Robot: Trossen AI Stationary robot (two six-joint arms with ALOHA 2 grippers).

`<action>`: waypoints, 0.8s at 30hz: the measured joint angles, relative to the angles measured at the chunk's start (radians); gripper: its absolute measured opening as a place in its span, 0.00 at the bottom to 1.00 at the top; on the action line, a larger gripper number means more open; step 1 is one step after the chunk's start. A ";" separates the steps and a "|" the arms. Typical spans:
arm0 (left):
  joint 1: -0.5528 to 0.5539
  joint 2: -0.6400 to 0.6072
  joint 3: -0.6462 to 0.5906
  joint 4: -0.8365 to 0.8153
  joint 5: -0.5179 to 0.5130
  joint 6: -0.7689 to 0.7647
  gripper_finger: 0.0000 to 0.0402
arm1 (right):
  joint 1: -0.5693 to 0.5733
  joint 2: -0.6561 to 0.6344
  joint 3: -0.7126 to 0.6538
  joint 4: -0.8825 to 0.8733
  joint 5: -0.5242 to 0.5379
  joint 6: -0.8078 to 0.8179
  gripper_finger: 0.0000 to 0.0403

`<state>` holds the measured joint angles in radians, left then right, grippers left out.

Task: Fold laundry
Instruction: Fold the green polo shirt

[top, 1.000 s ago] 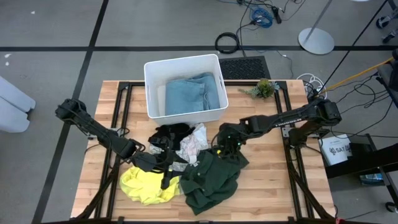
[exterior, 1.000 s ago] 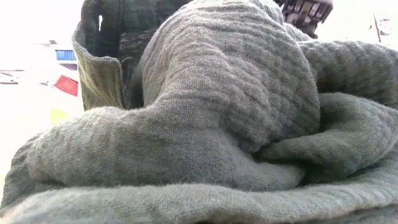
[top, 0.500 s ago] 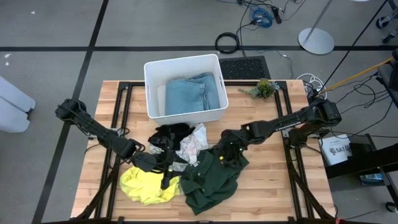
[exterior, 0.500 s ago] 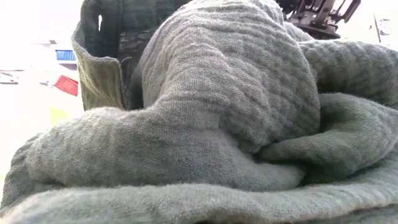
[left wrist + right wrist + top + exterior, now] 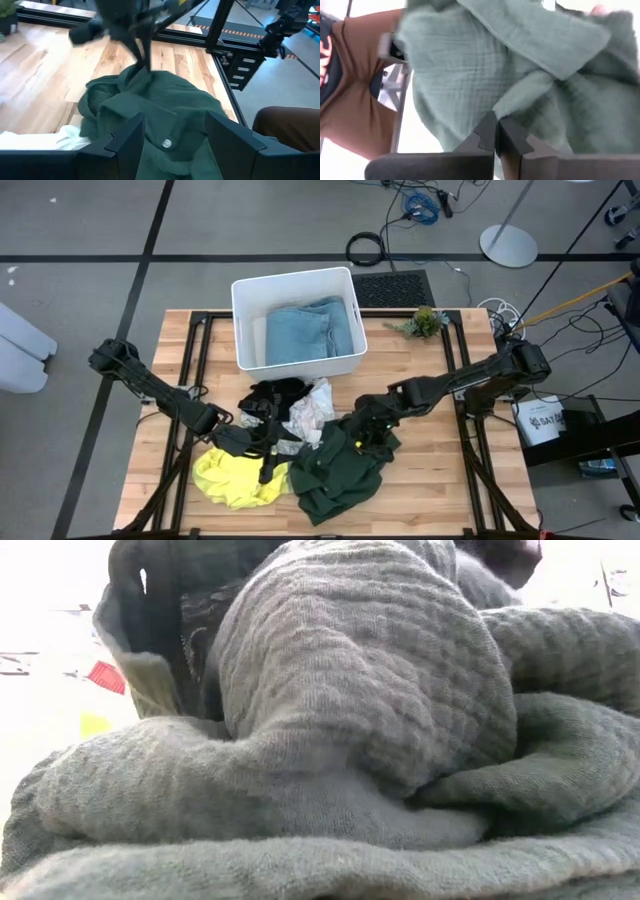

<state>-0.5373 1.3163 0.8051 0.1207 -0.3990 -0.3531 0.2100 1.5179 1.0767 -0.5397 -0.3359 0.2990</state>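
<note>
I'm working in a robotics lab: my wooden bench (image 5: 440, 480) sits in a black metal frame (image 5: 197, 340) on grey floor marked with dark tape lines (image 5: 300, 257), loose cables (image 5: 420, 205) and a round stand base (image 5: 508, 245) nearby.

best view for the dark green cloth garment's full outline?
High view: the whole dark green cloth garment shows crumpled on the table. Low view fills with its weave only; left wrist shows part; right wrist shows folds at the right hand.

Blue cloth in bin (image 5: 243, 290); other laundry (image 5: 300, 445) on table (image 5: 440, 480) before it.
</note>
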 joint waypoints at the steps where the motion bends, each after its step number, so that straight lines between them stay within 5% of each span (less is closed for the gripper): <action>1: 0.000 0.000 0.000 0.000 -0.009 0.000 0.54 | 0.004 -0.006 0.056 -0.078 0.010 -0.014 0.00; 10: 0.030 -0.003 0.007 0.033 -0.031 0.073 0.54 | 0.091 -0.017 0.693 -0.624 0.231 -0.084 0.00; 16: 0.075 -0.004 0.008 0.055 -0.038 0.081 0.54 | 0.134 -0.019 1.026 -0.703 0.259 -0.106 0.00; 24: 0.117 0.003 -0.013 0.247 -0.008 0.116 0.54 | 0.177 -0.019 1.229 -0.685 0.253 -0.188 0.00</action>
<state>-0.4205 1.3193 0.7925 0.3681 -0.4074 -0.2368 0.3874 1.4990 2.3056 -1.2248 -0.0825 0.1114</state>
